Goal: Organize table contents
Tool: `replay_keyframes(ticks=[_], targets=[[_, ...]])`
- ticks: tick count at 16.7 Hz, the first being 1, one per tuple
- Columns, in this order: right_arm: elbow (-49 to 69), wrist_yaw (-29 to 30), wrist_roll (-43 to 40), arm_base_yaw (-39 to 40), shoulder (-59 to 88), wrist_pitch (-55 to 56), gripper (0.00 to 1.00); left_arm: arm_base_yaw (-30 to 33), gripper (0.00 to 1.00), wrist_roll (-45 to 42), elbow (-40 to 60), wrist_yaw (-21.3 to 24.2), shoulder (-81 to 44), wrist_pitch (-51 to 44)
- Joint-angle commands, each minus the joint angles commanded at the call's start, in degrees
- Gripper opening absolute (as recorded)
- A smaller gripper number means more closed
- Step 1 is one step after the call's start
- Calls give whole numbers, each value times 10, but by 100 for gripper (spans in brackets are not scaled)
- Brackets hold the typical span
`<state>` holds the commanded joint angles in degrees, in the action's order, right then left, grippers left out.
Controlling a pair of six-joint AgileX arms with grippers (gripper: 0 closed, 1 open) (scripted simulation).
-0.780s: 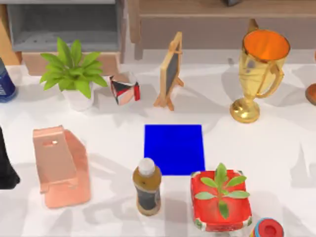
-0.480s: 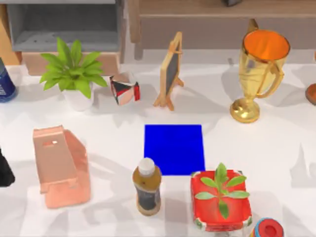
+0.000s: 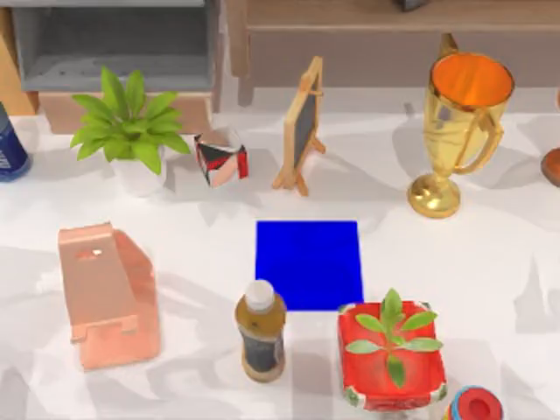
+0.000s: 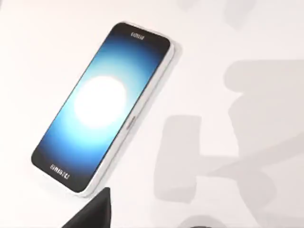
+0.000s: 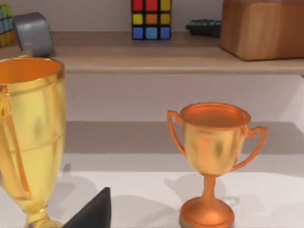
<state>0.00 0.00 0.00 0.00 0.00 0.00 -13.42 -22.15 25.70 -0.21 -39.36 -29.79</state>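
Left end effector [image 4: 97, 211] hovers beside the smartphone [image 4: 102, 104], lying flat on the table [image 4: 228, 42], frame upper left; finger state unreadable. Probably pre-grasp: centre over the phone's narrow width, then descend square.

From above, I see the blue can [image 3: 9, 144] cut off at the table's [image 3: 490, 262] left edge, an orange-brown object [image 3: 552, 166] clipped at the right edge, and a red-capped item [image 3: 473, 404] cropped at the near right corner. On my left wrist camera, only a dark finger tip [image 4: 95, 213] enters the frame, so I cannot tell its opening. My right wrist camera crops the large gold trophy [image 5: 31, 137] and shows one dark finger tip [image 5: 95, 211].
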Motion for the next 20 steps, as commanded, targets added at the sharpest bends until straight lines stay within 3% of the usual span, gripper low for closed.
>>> replay_keyframes(ticks=[5,10,20], targets=[[0,0,0,0,0,0,100,-75,100,-131,145,1,-260,-178],[0,0,0,0,0,0,100,-125,100,-217,248,2,-404,-287],[0,0,0,0,0,0,100,-133,100,-232,252,2,-440,-283]])
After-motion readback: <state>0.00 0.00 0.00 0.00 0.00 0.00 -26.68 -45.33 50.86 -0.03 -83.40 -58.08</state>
